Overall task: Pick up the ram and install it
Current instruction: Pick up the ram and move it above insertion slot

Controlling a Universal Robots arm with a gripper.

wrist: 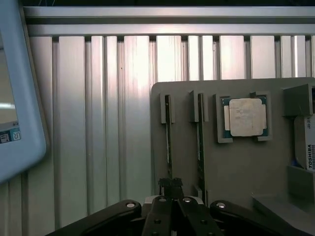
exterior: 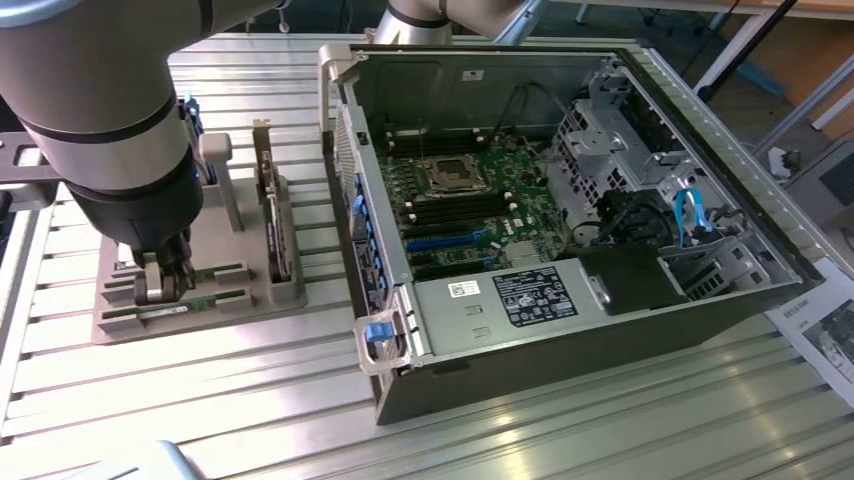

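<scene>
Fingers: gripper [wrist: 171, 184] clenched, tips pinched on the ram [wrist: 169, 132] partway along its length, as far as the wrist view showed.
Ram pos.: on edge in its groove in the grey holder [wrist: 236, 167], not lifted. The holder sat on the desk [exterior: 200, 410] at the exterior view's left.
2nd stick [wrist: 201, 142]: in the next groove, just beside the 1st, untouched.
CPU chip [wrist: 244, 117]: in its pocket beyond the 2 sticks.
PC case [exterior: 747, 300]: open, at the exterior view's right, well apart from the holder.
Motherboard [exterior: 467, 200]: exposed; long slots by the socket looked empty.
Done: approach and prob. the grasp, so approx. the 1st part of the job.
Left: ram not yet out of the holder, not yet at the case, no stick seen seated in the board.
</scene>
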